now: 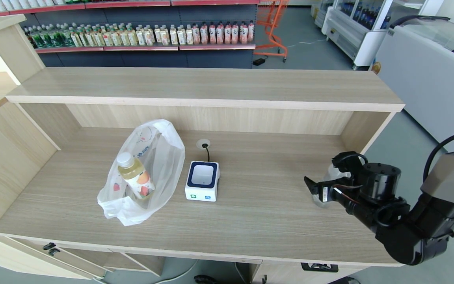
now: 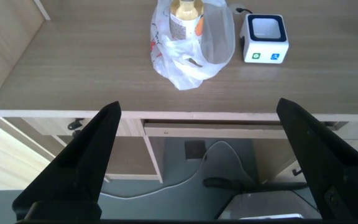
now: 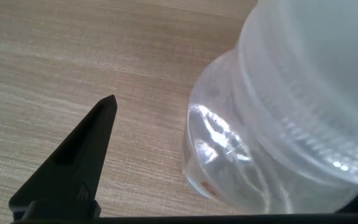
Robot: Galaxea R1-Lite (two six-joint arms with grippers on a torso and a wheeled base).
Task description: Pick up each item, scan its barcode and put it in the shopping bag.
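Clear bottle (image 3: 272, 118): stood right of frame on bench (image 1: 266, 221), apparently unscanned.
Right end effector (image 1: 320, 170): open astride it, visible finger not touching.
Left end effector (image 2: 199, 106): wide open, empty.
Progress: juice bottle (image 1: 134, 175) in shopping bag (image 1: 164, 157), left of scanner (image 1: 202, 180); clear bottle remained.

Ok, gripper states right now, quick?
Left gripper: open, empty.
Right gripper: open, at the clear bottle, not gripping it.

Tea bottle (image 1: 134, 175) upright in shopping bag (image 1: 168, 154), scanner (image 1: 202, 181) beside; clear bottle (image 3: 291, 124) well apart
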